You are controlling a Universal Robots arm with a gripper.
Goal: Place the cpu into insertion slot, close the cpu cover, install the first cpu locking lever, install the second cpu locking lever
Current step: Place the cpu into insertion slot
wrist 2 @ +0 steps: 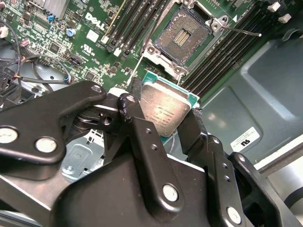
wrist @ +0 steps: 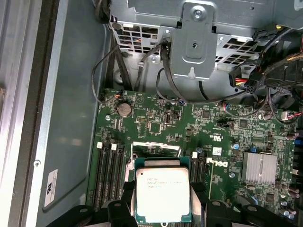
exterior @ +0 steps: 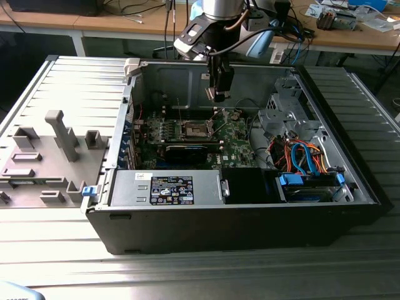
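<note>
My jaws gripped cpu [wrist 2: 165,111] by edges, up off insertion slot [exterior: 194,129] at centre of exterior view. Reckoned: keep cpu level, corners matched, gentle descent.

Robotics lab or workshop: opened computer case [exterior: 231,219] on ribbed metal counter [exterior: 81,75]; wooden desks [exterior: 125,25] behind, strewn with cables [exterior: 134,9], electronic parts [exterior: 334,19].

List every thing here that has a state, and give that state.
cpu: gripped, not yet in the slot.
gripper: shut on the cpu.
insertion slot: uncovered, empty.
locking lever: unlatched, sticking out.
computer case: side open.
</note>
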